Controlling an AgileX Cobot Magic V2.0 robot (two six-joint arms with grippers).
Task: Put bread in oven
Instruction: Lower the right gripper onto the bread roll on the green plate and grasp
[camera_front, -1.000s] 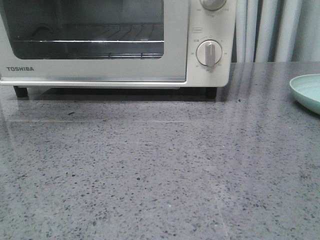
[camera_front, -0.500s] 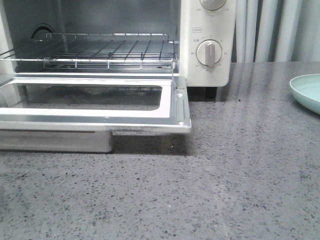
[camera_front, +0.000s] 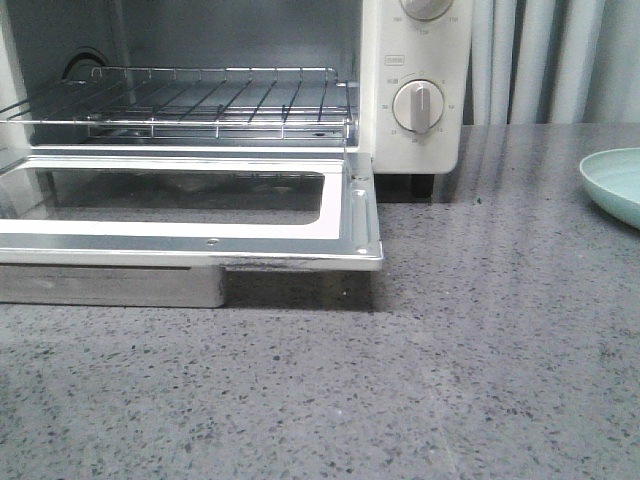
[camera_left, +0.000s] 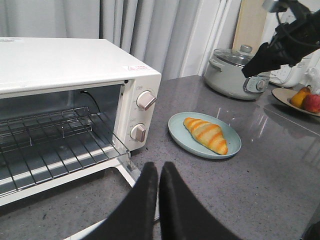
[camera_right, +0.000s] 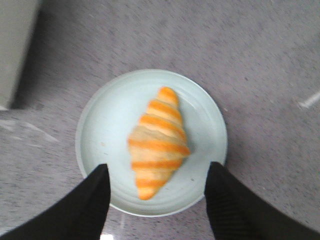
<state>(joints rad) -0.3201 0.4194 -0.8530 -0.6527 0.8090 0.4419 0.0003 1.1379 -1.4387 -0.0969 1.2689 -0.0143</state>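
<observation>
The cream-white oven stands at the back left with its glass door dropped down and the wire rack bare. It also shows in the left wrist view. The bread lies on a pale green plate to the right of the oven, and also shows in the left wrist view. My right gripper is open and hovers above the plate, one finger on each side of the bread's near end. My left gripper is shut and empty, above the open door's right corner.
The plate's edge shows at the right of the front view. A grey lidded pot and a dish of fruit stand behind the plate. Curtains hang behind the grey speckled counter.
The oven door was shut one second ago and now lies fully open. Since half a second ago it has barely moved.
</observation>
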